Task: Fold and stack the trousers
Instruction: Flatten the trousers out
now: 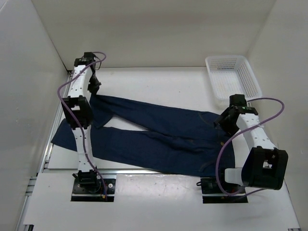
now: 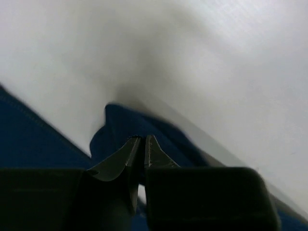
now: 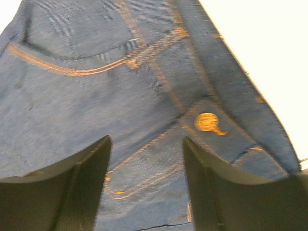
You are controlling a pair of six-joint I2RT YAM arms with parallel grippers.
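Note:
The dark navy trousers (image 1: 163, 134) lie spread flat across the table, legs pointing left and waist at the right. My left gripper (image 1: 95, 88) hovers at the far end of the upper leg. In the left wrist view its tips (image 2: 143, 138) stand almost together with only a thin slit, and the blue leg end (image 2: 120, 125) lies just beyond them. My right gripper (image 1: 220, 121) hovers over the waist. In the right wrist view it is open (image 3: 145, 139) above tan-stitched denim (image 3: 96, 86), close to the brass button (image 3: 208, 121); nothing is between its fingers.
A white mesh basket (image 1: 233, 77) stands at the back right corner. The lower leg's end (image 1: 60, 137) reaches the table's left edge by the rail. White walls close in the left, back and right sides.

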